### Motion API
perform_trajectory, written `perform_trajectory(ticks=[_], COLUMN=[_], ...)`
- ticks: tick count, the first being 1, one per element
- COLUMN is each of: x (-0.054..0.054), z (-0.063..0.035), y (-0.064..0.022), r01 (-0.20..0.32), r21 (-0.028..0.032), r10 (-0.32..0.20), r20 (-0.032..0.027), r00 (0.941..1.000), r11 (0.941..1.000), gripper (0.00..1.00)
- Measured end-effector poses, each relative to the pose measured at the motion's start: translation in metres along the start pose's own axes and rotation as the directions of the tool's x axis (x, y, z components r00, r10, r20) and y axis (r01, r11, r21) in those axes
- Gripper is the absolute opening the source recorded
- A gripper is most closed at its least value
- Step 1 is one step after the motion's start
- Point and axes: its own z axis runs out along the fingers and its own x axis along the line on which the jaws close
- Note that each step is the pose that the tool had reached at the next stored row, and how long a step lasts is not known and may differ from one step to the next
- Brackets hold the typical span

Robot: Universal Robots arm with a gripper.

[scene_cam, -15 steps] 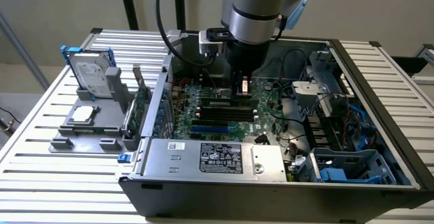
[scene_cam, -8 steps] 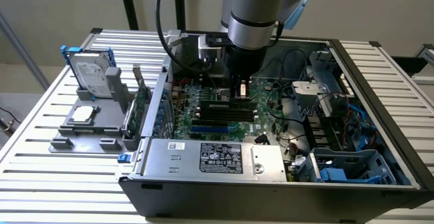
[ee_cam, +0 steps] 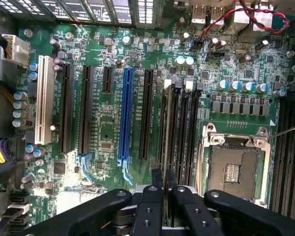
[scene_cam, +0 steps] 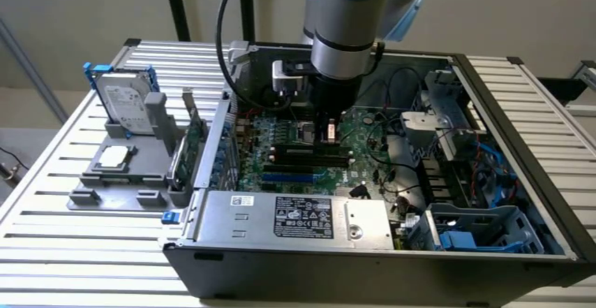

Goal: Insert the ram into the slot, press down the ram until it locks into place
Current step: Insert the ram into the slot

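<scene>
Plainly the work is at the memory sockets point(ee_cam: 187, 128). The gripper point(ee_cam: 164, 179) reaches down into the open computer case point(scene_cam: 279, 266), over the motherboard point(ee_cam: 108, 128). Its 2 fingers stand drawn almost together, with a thin sliver between them. That sliver looks to be the ram point(ee_cam: 167, 128), seen edge-on, so I judge the claw to be clamped on it across its broad faces. The hold makes sense: pinched on its upper edge, the stick stands upright. A push from the arm then goes straight down into the socket rather than tipping 1 end.

The ram stands on edge in line with the socket at the side of the bank nearest the expansion slots. The CPU socket point(ee_cam: 233, 169) lies on the far side of that bank. The ram's long axis runs parallel to the blue slot point(ee_cam: 126, 113) and to the neighbouring sockets. 1 end points at the white latch point(ee_cam: 167, 83); the other passes beneath the fingers. In the exterior view that line appears to run across from left to right. Whether the ram is fully seated, or the latches have closed, I cannot tell.
</scene>
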Motion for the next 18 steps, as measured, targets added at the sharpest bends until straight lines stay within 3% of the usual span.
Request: perform_trajectory(ticks=[12, 18], x=[0.0001, 0.0001], z=[0.0060, 0.0067], y=[-0.0003, -0.0021], r01=[0.000, 0.000], r21=[-0.0005, -0.0070], r10=[0.000, 0.000], r20=[-0.0015, -0.0013], r00=[1.0000, 1.0000], r11=[1.0000, 1.0000], gripper=[0.14, 0.14])
